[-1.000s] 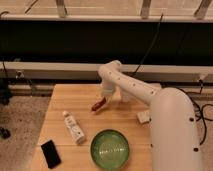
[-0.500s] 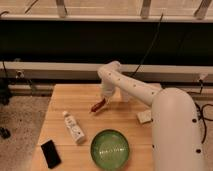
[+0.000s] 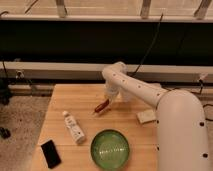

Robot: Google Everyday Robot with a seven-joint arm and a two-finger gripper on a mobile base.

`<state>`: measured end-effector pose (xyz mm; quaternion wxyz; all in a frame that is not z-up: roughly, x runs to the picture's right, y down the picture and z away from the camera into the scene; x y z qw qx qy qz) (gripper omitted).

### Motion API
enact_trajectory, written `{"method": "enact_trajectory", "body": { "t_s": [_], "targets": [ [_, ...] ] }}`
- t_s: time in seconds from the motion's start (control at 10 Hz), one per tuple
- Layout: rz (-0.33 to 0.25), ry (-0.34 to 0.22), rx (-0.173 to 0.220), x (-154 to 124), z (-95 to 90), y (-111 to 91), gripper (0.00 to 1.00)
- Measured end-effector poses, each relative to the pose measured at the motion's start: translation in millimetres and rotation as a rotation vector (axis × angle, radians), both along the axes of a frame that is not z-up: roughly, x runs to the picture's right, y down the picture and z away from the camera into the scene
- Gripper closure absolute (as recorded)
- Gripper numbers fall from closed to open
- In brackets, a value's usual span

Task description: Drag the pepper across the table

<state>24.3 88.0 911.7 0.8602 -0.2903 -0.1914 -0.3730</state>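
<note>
The small red-orange pepper (image 3: 101, 106) is held slanted in my gripper over the light wooden table (image 3: 65, 100), near the table's middle and toward the far side. My gripper (image 3: 108, 97) points down at the end of the white arm, right at the pepper's upper right end. The gripper's tip is close against the pepper and holds it.
A white tube-shaped bottle (image 3: 73, 127) lies left of centre. A green bowl (image 3: 110, 148) stands at the front middle. A black phone (image 3: 50, 153) lies at the front left corner. A pale sponge-like block (image 3: 146, 116) lies on the right, beside the robot's white body (image 3: 182, 135).
The arm and the pepper have hardly moved; at most the pepper and gripper have shifted slightly to the right.
</note>
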Motion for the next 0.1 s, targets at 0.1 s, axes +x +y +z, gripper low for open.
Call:
{"method": "enact_trajectory", "body": {
  "t_s": [0.1],
  "targets": [
    [0.002, 0.003, 0.0, 5.8, -1.3, 0.7, 1.0]
  ]
}}
